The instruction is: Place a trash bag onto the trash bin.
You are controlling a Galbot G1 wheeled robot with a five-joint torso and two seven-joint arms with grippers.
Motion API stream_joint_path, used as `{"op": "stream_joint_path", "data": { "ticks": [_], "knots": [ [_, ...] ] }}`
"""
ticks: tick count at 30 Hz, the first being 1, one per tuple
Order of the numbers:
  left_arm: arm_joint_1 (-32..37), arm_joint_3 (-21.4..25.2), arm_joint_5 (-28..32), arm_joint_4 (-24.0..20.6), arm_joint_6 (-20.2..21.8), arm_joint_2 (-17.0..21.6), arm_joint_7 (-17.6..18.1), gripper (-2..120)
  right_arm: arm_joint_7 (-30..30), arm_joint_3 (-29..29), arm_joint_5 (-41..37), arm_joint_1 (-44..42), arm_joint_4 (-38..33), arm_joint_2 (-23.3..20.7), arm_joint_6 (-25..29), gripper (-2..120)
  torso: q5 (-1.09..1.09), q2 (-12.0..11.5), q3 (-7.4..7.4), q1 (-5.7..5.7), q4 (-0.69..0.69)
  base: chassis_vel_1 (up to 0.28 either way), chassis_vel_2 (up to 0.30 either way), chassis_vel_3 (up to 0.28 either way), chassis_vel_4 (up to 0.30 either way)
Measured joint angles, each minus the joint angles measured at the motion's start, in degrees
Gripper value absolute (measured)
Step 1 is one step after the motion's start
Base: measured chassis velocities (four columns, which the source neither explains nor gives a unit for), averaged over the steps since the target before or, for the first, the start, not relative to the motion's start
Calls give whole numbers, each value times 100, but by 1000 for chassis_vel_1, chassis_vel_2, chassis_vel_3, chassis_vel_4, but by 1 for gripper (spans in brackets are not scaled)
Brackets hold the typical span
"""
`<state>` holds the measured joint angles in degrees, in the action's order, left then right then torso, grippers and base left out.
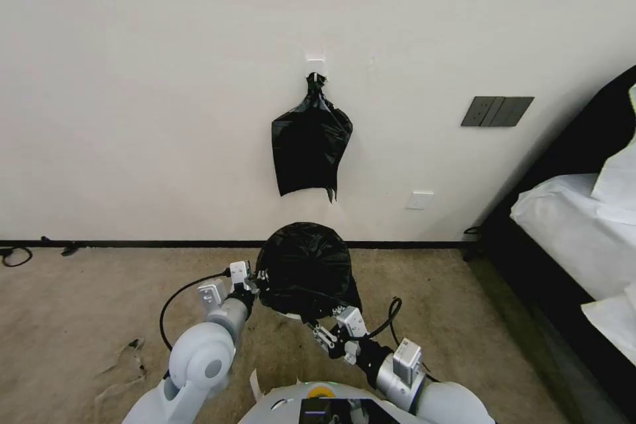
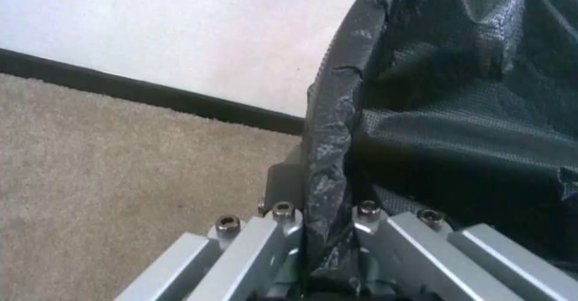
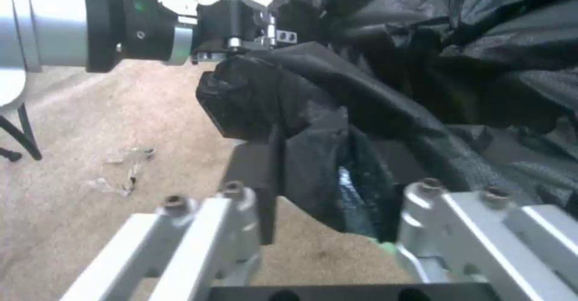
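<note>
The trash bag (image 1: 306, 268), glossy black and crinkled, is spread over the trash bin's mouth between my two grippers. A sliver of the cream-white trash bin (image 1: 286, 314) peeks out under the bag's lower edge; the bag hides the rest of it. My left gripper (image 1: 256, 278) is shut on the bag's left edge, and the left wrist view shows that edge (image 2: 328, 156) pinched between the fingers. On the bag's near right side, my right gripper (image 1: 319, 330) is closing on a bunched fold (image 3: 325, 174). The left gripper (image 3: 241, 25) also appears in the right wrist view.
A flatter black bag bunch (image 1: 310, 146) hangs from a wall hook above. A dark-framed bed with white bedding (image 1: 583, 245) stands at the right. Cables (image 1: 16, 255) lie by the baseboard at the left, and plastic scraps (image 1: 122, 364) on the carpet beside my left arm.
</note>
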<state>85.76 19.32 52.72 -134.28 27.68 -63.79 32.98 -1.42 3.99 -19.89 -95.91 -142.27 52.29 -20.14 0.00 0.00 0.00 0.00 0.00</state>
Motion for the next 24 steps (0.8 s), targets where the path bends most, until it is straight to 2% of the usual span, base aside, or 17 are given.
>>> {"op": "stream_joint_path", "data": {
  "ticks": [8, 17, 24],
  "knots": [
    [-46, 9, 68, 15, 3, -46, 52, 1, 5, -39, 185, -6, -5, -69, 32, 0, 0, 0, 0, 0, 0, 0, 0, 0, 0],
    [-153, 63, 349, 38, 93, -84, 285, 1, 302, -160, 930, -160, 8, -251, 601, 0, 0, 0, 0, 0, 0, 0, 0, 0, 0],
    [-190, 114, 589, -8, 237, -113, 443, 1, 495, -539, 2037, -184, 592, -258, 1277, 0, 0, 0, 0, 0, 0, 0, 0, 0, 0]
  ]
}}
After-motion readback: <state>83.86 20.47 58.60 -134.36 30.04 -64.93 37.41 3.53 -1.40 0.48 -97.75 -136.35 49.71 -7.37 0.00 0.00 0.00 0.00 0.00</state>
